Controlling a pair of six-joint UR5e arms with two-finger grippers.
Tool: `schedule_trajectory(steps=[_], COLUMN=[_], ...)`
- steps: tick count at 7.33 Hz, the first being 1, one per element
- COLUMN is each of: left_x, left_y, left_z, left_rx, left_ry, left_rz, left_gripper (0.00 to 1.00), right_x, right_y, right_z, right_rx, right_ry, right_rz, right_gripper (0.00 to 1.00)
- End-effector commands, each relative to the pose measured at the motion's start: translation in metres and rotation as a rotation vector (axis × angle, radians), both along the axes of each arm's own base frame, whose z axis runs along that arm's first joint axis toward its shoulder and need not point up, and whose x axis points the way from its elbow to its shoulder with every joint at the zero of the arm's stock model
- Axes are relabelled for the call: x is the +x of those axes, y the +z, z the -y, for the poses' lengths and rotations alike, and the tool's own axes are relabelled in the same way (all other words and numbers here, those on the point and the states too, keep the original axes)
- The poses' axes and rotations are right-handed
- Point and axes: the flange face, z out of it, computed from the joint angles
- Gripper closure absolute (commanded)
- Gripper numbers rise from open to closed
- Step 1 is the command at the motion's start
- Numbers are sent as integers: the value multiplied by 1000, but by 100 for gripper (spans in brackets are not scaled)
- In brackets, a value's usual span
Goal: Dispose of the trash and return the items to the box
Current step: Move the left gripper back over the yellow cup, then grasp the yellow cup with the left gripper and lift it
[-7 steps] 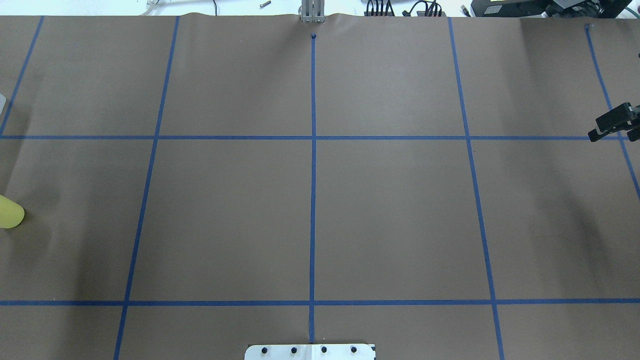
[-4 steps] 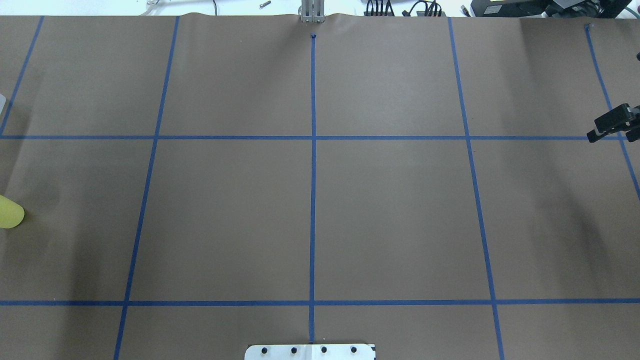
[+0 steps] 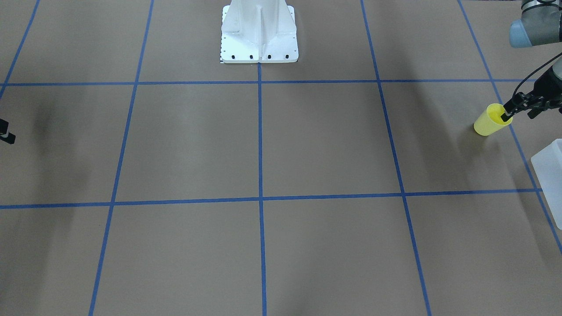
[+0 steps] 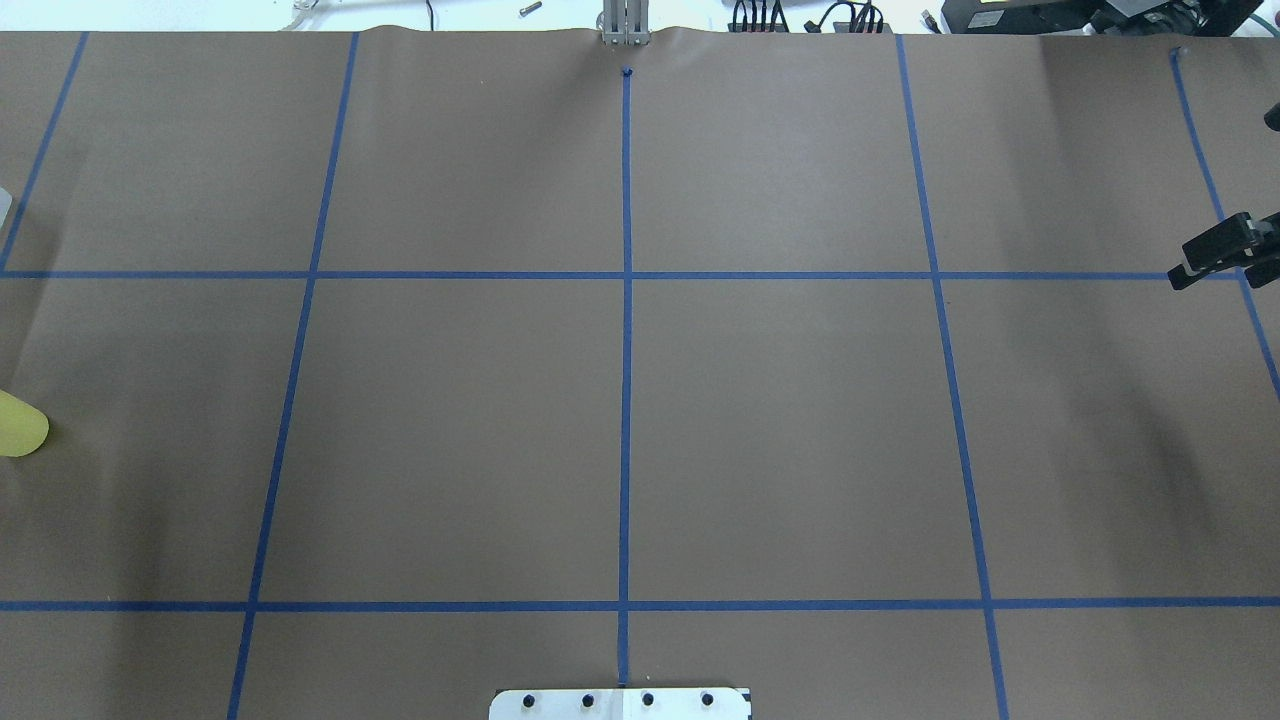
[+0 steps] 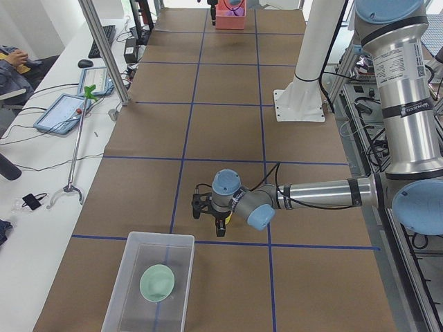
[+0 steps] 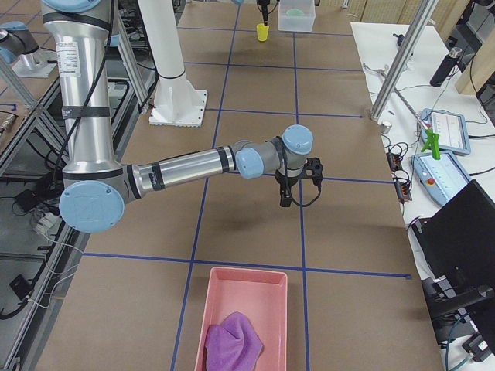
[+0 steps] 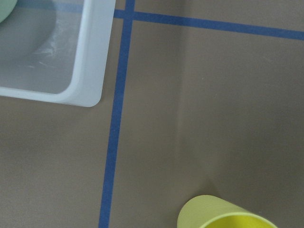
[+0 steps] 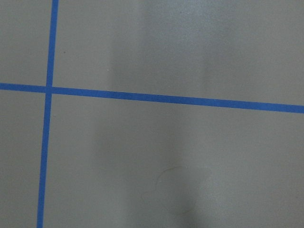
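A yellow cup (image 3: 488, 121) stands upright at the table's left end; it also shows in the overhead view (image 4: 20, 428) and the left wrist view (image 7: 223, 218). My left gripper (image 3: 519, 115) is open at the cup's rim, one finger inside the mouth and the other outside. A clear box (image 5: 149, 283) holding a green bowl (image 5: 157, 282) stands close beside the cup. My right gripper (image 4: 1180, 270) is open and empty above the table's right end. A pink bin (image 6: 244, 321) holds a purple cloth (image 6: 232, 340).
The robot's white base (image 3: 259, 35) stands at the middle of the near table edge. Brown paper with blue tape lines (image 4: 626, 300) covers the table. The clear box's corner (image 7: 85, 90) lies close to the left wrist.
My right gripper has barely moved. The yellow cup has not moved.
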Motion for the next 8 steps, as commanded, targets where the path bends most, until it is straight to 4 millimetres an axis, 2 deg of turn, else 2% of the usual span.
schedule_trajectory(steps=[1,2,3,4,5,8], left_x=[5,7,9,13,13,18], left_y=[2,2,2,1,0,-7], left_z=[-2,-2,-3,-3,-3,4], left_rx=[-1,-2,-14,-26,-23,-14], left_ry=[11,16,8,5,5,12], left_rz=[-1,-1,-3,-6,-8,-22], left_gripper=[11,23,41,67,100,100], right_x=[-3,-3,-3,-3,-4,-5], right_y=[0,0,0,0,1,1], right_z=[-1,-1,-1,-1,-1,-1], right_rx=[0,-1,0,0,-1,-1], right_ry=[-5,-4,-7,-7,-8,-10], right_rz=[0,0,0,0,0,0], right_gripper=[0,0,0,0,0,0])
